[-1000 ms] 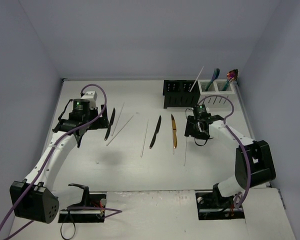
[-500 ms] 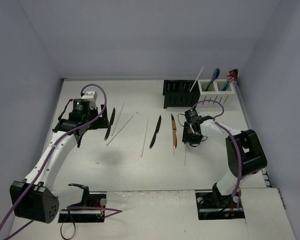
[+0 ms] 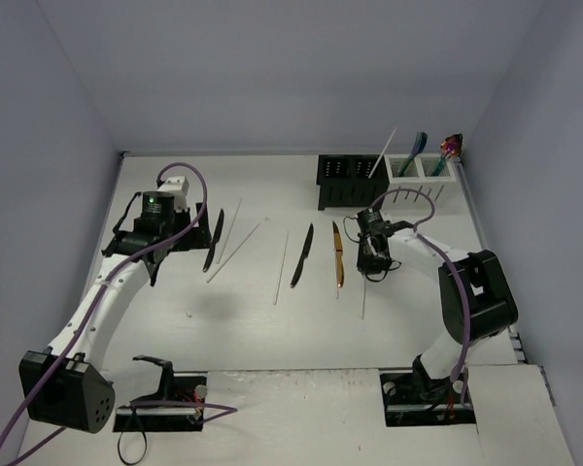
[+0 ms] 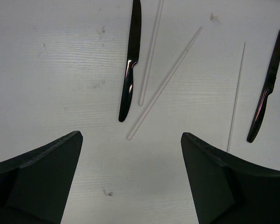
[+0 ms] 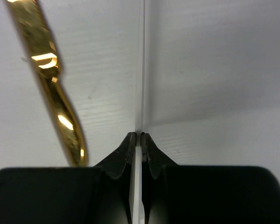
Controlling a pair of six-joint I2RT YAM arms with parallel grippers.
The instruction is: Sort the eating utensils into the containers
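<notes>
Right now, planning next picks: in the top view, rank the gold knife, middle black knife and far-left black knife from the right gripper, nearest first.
1. Gold metal knife, just left of the right gripper holding a white chopstick.
2. Middle black knife, further left.
3. Far-left black knife, farthest.

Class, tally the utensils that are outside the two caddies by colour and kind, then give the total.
black knives: 2
gold knife: 1
white chopsticks: 5, one of them pinched in the right gripper
Total: 8
</notes>
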